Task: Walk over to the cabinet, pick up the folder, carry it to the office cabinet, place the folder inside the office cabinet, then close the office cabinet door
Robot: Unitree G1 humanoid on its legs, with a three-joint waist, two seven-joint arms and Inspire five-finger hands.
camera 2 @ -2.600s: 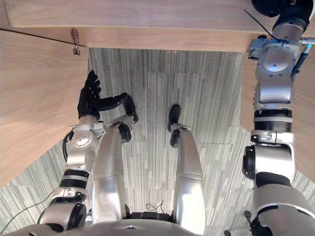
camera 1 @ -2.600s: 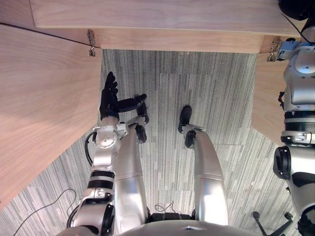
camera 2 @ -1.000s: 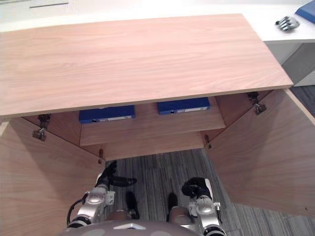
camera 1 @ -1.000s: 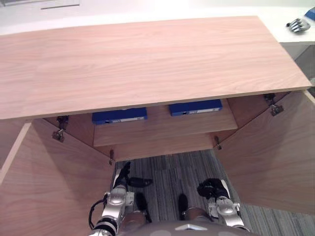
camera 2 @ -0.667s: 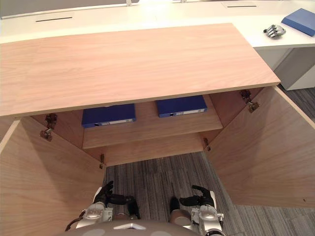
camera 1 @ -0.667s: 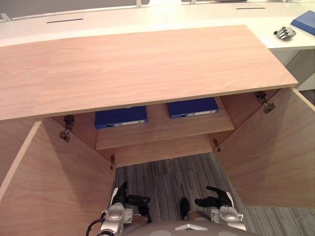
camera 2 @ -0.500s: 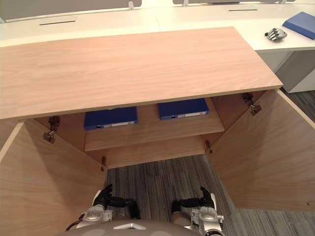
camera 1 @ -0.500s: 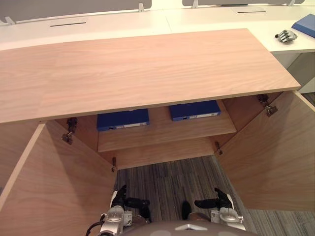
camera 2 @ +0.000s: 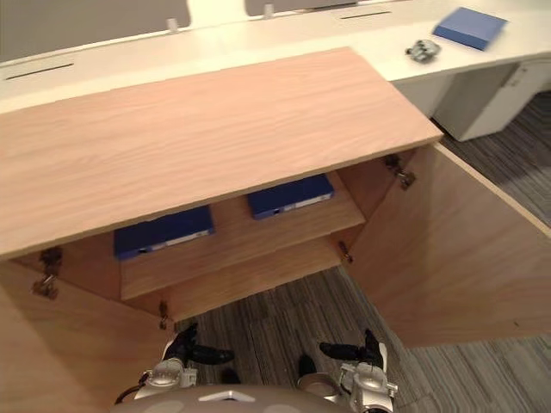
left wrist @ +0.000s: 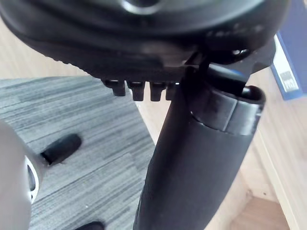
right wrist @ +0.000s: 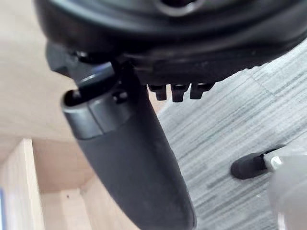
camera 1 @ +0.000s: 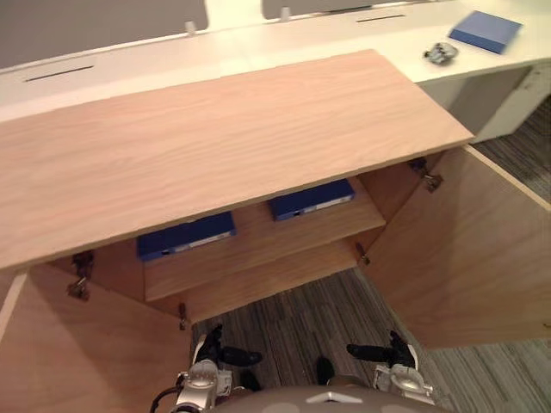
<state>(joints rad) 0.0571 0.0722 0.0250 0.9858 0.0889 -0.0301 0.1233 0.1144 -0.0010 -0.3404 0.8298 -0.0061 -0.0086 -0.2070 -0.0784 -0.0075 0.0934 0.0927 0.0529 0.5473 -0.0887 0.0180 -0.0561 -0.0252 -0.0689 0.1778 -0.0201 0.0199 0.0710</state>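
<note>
The wooden shelf (camera 1: 258,248) ahead of the hands carries one blue folder (camera 1: 185,237) straight beyond the left hand (camera 1: 209,351). A second blue folder (camera 1: 310,200) lies ahead between that hand and the right hand (camera 1: 392,353). Both lie flat, apart.

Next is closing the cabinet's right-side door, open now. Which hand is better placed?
Right. The right hand hangs open and empty near the right door; the left hand sits across the opening, by the left door.

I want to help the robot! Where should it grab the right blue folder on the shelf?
Probably its labelled front edge, coming in from the open front: the folder lies flat on the shelf under the top, so only that edge faces out.
</note>
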